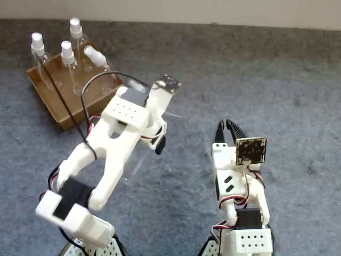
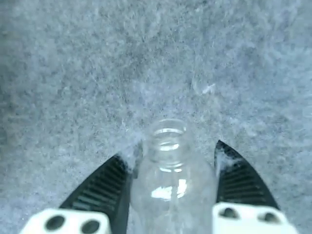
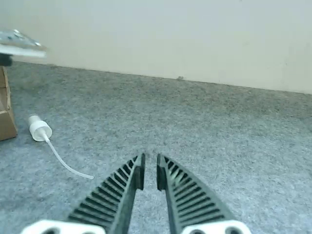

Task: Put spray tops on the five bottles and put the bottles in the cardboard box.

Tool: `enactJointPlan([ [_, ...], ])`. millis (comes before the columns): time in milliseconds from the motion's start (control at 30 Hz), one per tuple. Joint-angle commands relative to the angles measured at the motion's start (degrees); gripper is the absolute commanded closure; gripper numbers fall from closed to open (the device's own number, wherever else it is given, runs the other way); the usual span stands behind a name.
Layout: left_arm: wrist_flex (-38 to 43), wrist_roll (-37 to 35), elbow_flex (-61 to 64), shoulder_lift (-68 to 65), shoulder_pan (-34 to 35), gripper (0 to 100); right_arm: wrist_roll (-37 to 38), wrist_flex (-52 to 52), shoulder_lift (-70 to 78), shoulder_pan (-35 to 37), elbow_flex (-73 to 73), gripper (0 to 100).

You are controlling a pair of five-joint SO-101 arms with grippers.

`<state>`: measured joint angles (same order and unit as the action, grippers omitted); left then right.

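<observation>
A clear bottle with a bare, open neck sits between the black fingers of my left gripper, which is shut on it above the grey carpet. In the high view that arm stands just in front of the cardboard box, which holds several bottles with white spray tops. A loose spray top with a long thin tube lies on the carpet near the box corner. My right gripper is shut with nothing in it, low over the carpet at the front right.
Grey carpet covers the whole surface. A pale wall rises at the far edge. Open carpet lies to the right of and behind the right arm. A black cable runs from the left arm across the box.
</observation>
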<state>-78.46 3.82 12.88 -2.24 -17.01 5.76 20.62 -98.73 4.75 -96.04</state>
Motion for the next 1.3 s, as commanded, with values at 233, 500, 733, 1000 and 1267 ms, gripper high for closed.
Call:
enactJointPlan([
  [233,13.54,0.70,16.57,14.99,0.92,95,0.70,0.48,-0.04,-0.48,-8.84,95.7],
  [500,23.21,4.13,14.90,5.05,5.14,94,0.70,0.48,-0.04,-0.48,-8.84,95.7],
  [733,23.38,8.35,6.73,-5.41,9.01,92,0.70,0.48,-0.04,-0.48,-8.84,95.7],
  [1000,23.38,8.00,6.37,-5.49,9.01,64,0.70,0.48,-0.04,-0.48,-8.84,95.7],
  [1267,19.34,8.18,5.85,-5.41,8.75,61,0.70,0.48,-0.04,-0.48,-8.84,95.7],
])
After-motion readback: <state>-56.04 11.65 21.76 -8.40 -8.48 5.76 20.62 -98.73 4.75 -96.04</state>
